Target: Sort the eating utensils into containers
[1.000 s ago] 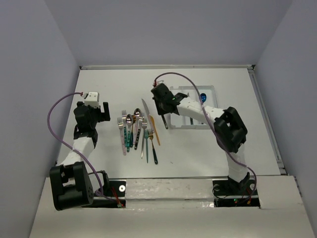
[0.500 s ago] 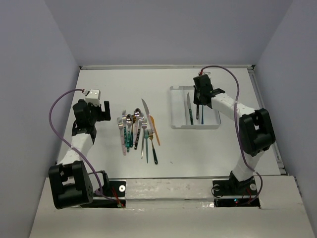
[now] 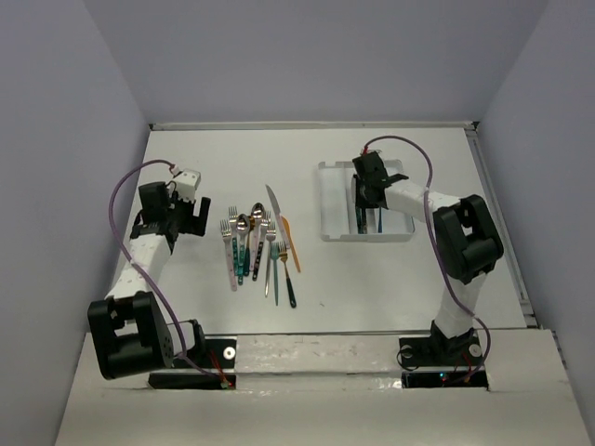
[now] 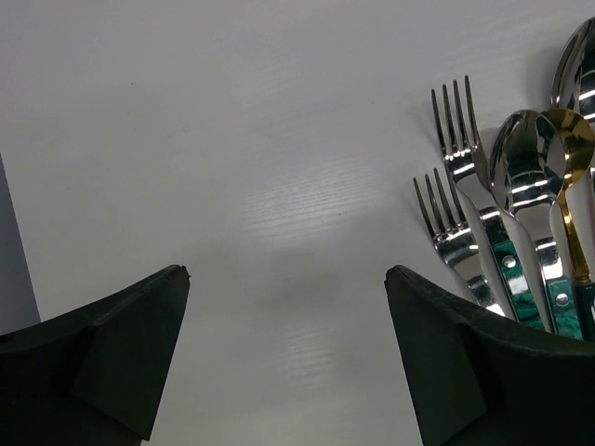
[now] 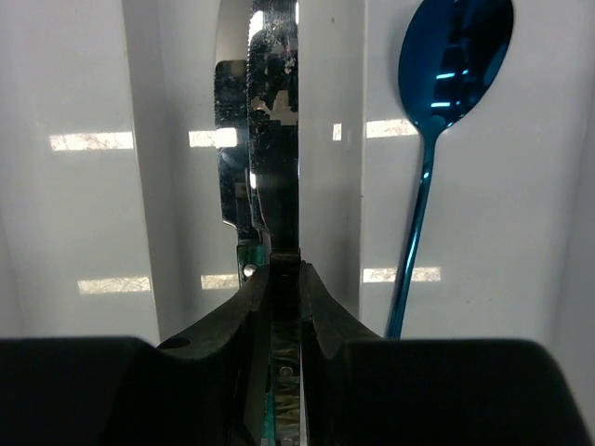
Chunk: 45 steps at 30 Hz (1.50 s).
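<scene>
While the right gripper hangs low over the tray, we see its jaws pinched nearly together on a knife, nipping it about where blade meets black handle; the blade points away from the wrist, along a compartment. A divider separates that compartment from the one holding the blue spoon; a second blade appears to lie just beside the held one, though we cannot tell whether they touch.

We judge the knife light, stiff and slick; polished metal will twist in a narrow pinch, so the thicker handle is the better place to take hold, close to the balance point. Released low and flat, it should settle lengthwise without bouncing.

Well apart, the left gripper stands spread wide with nothing between its fingers, above bare table just beside the remaining utensils; forks and spoons lie side by side, touching or overlapping, so we expect each needs picking by its handle, clear of its neighbours.
</scene>
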Available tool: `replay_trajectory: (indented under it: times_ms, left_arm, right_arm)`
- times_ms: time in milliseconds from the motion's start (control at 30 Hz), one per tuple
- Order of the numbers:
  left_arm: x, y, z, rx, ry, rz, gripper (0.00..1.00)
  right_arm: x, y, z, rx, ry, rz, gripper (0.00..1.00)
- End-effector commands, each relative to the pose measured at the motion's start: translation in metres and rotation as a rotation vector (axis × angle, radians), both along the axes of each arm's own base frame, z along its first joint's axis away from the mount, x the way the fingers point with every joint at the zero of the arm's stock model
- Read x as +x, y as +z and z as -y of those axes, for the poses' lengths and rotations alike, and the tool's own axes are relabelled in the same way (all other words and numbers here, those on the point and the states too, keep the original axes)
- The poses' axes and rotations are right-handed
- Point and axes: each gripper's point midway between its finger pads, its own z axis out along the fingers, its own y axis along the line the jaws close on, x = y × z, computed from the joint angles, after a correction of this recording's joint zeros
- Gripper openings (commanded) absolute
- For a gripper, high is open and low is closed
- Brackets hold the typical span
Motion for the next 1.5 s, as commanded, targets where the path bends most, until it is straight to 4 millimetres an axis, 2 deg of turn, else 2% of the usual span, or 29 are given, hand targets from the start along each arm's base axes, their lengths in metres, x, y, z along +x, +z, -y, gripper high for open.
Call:
replay_trajectory:
  times_ms: [0, 67, 167, 200, 233, 300, 433, 533, 700, 833, 1000, 1100, 1233, 1333, 1467]
  left_arm:
    - [-0.014, -0.016, 0.007, 0.043, -0.056, -0.079, 0.99]
    - [-0.013, -0.02, 0.017, 0.04, -0.082, -0.102, 0.98]
    - [-0.016, -0.029, 0.038, 0.044, -0.144, -0.145, 0.96]
    - [-0.017, -0.032, 0.043, 0.052, -0.154, -0.155, 0.96]
    - [-0.019, -0.038, 0.053, 0.055, -0.188, -0.174, 0.96]
    - [-0.022, -0.043, 0.062, 0.062, -0.215, -0.2, 0.95]
    - [-0.032, -0.057, 0.067, 0.075, -0.254, -0.269, 0.92]
    - [-0.037, -0.066, 0.069, 0.085, -0.274, -0.312, 0.91]
    - [-0.042, -0.076, 0.09, 0.095, -0.347, -0.355, 0.89]
    - [-0.043, -0.093, 0.092, 0.1, -0.347, -0.418, 0.86]
    - [-0.047, -0.112, 0.085, 0.12, -0.318, -0.493, 0.77]
    - [-0.049, -0.118, 0.084, 0.125, -0.319, -0.507, 0.72]
    - [-0.052, -0.116, 0.079, 0.144, -0.31, -0.499, 0.68]
    - [-0.056, -0.107, 0.074, 0.149, -0.299, -0.474, 0.7]
    - [-0.058, -0.084, 0.074, 0.132, -0.313, -0.422, 0.75]
  right_arm:
    - [0.014, -0.008, -0.015, 0.022, 0.062, 0.004, 0.0]
    - [0.014, -0.008, -0.015, 0.016, 0.07, -0.001, 0.01]
    - [0.012, -0.008, -0.013, 0.006, 0.076, -0.006, 0.15]
    - [0.011, -0.006, -0.013, 0.004, 0.08, -0.007, 0.3]
    - [0.011, -0.004, -0.013, 0.004, 0.087, -0.005, 0.38]
    - [0.009, 0.003, -0.011, -0.003, 0.087, -0.005, 0.47]
    - [0.004, 0.021, -0.019, -0.042, 0.113, 0.026, 0.53]
    - [0.005, 0.038, -0.024, -0.04, 0.124, 0.052, 0.54]
    - [0.002, 0.055, -0.032, -0.012, 0.125, 0.084, 0.54]
    - [-0.004, 0.053, -0.027, -0.022, 0.112, 0.078, 0.54]
    - [-0.011, 0.043, -0.024, -0.045, 0.105, 0.06, 0.54]
    - [-0.014, 0.037, -0.029, -0.046, 0.116, 0.046, 0.54]
    - [-0.015, 0.032, -0.037, -0.063, 0.137, 0.039, 0.54]
    - [-0.016, 0.029, -0.041, -0.067, 0.146, 0.033, 0.54]
    - [-0.015, 0.026, -0.041, -0.075, 0.146, 0.027, 0.54]
